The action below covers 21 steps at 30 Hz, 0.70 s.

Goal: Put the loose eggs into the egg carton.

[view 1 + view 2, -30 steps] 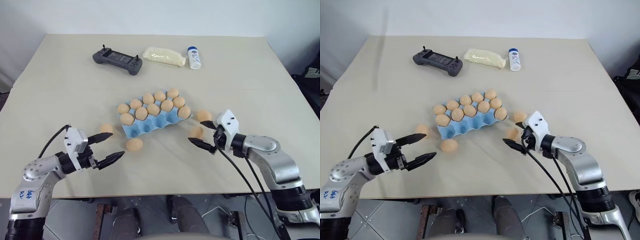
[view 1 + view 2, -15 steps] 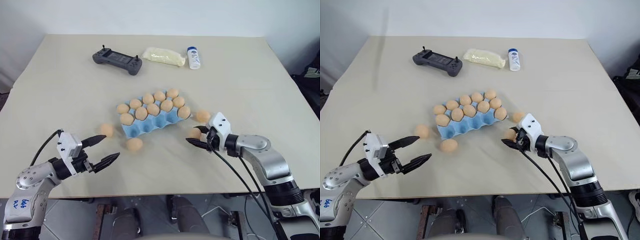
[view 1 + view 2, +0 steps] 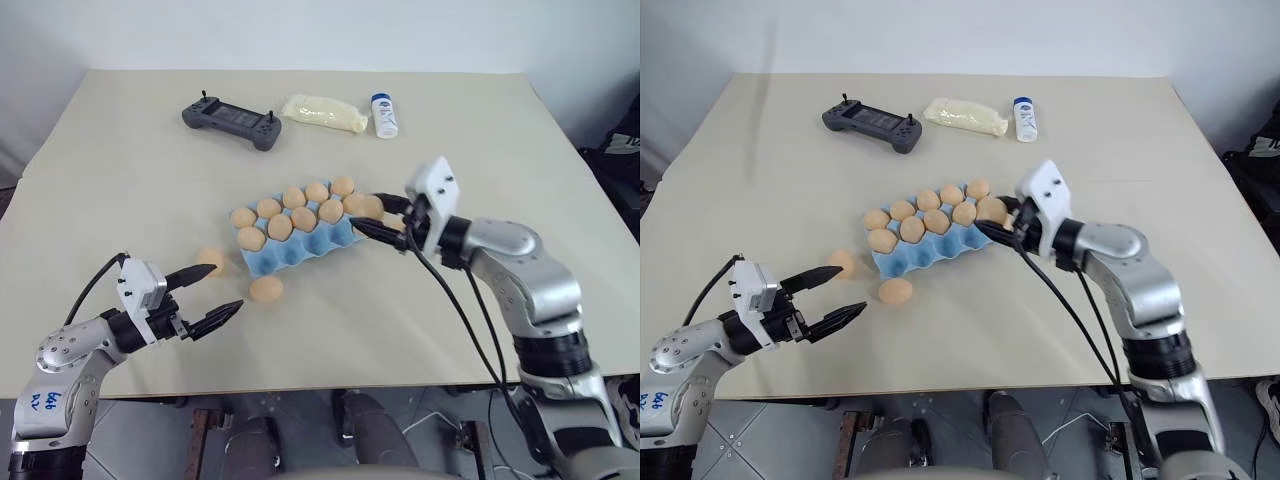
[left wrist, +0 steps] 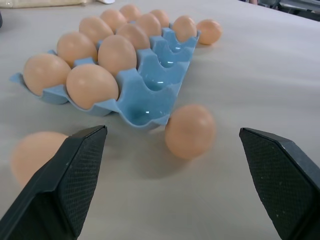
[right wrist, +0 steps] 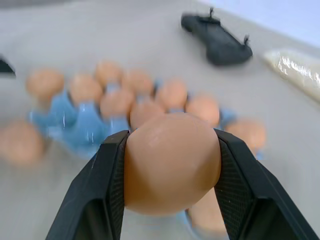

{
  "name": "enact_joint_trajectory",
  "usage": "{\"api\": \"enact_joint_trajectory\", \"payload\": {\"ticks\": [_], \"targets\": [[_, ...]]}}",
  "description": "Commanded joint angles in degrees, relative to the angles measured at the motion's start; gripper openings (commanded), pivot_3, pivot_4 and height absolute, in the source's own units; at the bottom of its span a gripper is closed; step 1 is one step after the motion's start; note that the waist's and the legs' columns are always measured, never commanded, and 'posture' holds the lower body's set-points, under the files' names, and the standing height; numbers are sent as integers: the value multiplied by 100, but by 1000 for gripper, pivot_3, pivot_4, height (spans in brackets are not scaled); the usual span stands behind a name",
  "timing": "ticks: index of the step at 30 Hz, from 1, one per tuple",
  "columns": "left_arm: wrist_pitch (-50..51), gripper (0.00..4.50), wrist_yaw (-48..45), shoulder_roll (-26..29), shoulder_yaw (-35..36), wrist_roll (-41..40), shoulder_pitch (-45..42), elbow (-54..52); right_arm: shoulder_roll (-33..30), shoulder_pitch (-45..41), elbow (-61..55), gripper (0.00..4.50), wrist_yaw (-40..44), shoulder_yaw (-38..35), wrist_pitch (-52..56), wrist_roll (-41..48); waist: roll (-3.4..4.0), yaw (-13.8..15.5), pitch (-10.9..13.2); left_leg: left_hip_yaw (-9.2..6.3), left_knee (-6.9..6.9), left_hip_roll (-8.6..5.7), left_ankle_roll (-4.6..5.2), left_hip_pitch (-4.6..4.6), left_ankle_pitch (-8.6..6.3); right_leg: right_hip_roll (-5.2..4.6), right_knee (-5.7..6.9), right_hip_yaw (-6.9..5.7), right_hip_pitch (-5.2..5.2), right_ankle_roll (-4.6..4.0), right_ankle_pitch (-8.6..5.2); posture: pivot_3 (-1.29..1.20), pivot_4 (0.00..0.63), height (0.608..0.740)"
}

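The light blue egg carton [image 3: 296, 250] lies mid-table with several eggs in its far cups, and its near row [image 4: 150, 109] is empty but for one egg in the right end cup. My right gripper [image 5: 171, 165] is shut on one tan egg [image 3: 368, 207], held in the air over the carton's right end. My left gripper [image 3: 226, 286] hovers open at the carton's near left. One loose egg [image 3: 210, 260] lies by its upper fingertip. Another [image 3: 266, 289] rests against the carton's front edge, ahead of the open fingers. A third [image 4: 209, 31] lies on the table past the carton's right end.
At the far side of the table lie a black game controller [image 3: 233, 118], a pale filled pouch [image 3: 323, 112] and a small white bottle [image 3: 384, 114]. Black cables hang from both wrists. The table's near edge runs just behind both arms.
My right gripper shut on a loose egg lying right of the carton, then lifted it up and left over the carton's right end. The left gripper stayed open and in place.
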Motion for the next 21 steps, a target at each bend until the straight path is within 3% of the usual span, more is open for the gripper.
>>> {"api": "enact_joint_trajectory", "payload": {"ticks": [1,14,15,20,21], "targets": [[-129,4500,5,-55,73,-143,-55,-104,192,-296,605,2033,-160,315,-158,-373,0,1,0,0,-2,0,-1,0,0,0,0,-1,0,1,0,0,150,740],[-138,4500,149,-99,214,-164,111,-301,435,-519,1230,2033,72,556,-435,-674,2,3,1,11,-3,13,-12,-6,-18,3,-7,-21,-5,46,25,0,150,740],[-141,4500,154,-101,210,-161,109,-297,440,-518,1223,2725,101,554,-417,-673,3,4,1,12,-2,16,-13,-6,-18,2,-6,-23,-5,45,24,0,150,740],[-168,4500,175,-113,157,-140,29,-226,507,-531,1211,4374,119,518,-429,-683,3,0,1,12,-2,24,-20,-2,-16,2,2,-25,-5,39,21,0,150,740],[-176,4500,173,-115,144,-135,5,-207,515,-539,1207,4468,115,509,-431,-686,3,0,1,12,-2,26,-22,-1,-16,3,2,-25,-5,40,22,0,150,740]]}}
